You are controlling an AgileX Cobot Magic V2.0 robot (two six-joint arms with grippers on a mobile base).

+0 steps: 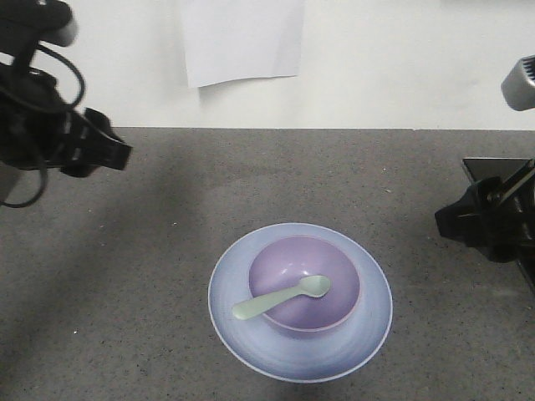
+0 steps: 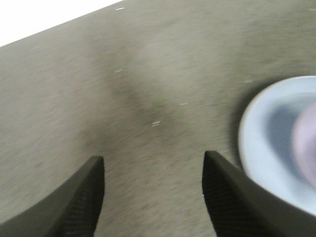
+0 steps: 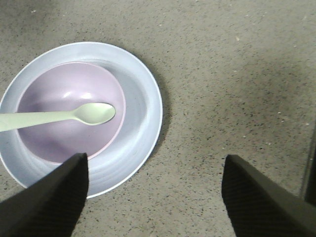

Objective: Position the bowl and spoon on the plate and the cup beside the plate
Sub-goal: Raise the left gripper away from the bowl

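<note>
One plate [image 1: 251, 334], one bowl [image 1: 338, 276] and one spoon [image 1: 280, 298] show on the grey speckled worktop [image 1: 134, 276]; no cup appears in any view. The pale blue plate lies toward 6 o'clock in the front view. The lilac bowl stands upright on it, set slightly toward the plate's 12 o'clock, so the widest band of bare plate is at 6 o'clock. The mint-green spoon lies in the bowl, its scoop resting on the bowl's floor at about 3 o'clock and its handle leaning out over the bowl's rim at about 8 o'clock. Nothing else is in the bowl.

The left claw [image 2: 153, 195] hangs over bare worktop at about 10 o'clock from the plate, its two dark fingers [image 2: 79, 202] spread wide with nothing between them; the plate's edge shows beside its right finger, blurred. The right claw [image 3: 155, 195] sits at about 3 o'clock from the plate, likewise spread wide and holding nothing, its left finger in front of the plate's near edge in the wrist view.

A blank white sheet of paper [image 1: 242, 38] hangs on the wall at 12 o'clock. No brand, label or writing can be read anywhere.
</note>
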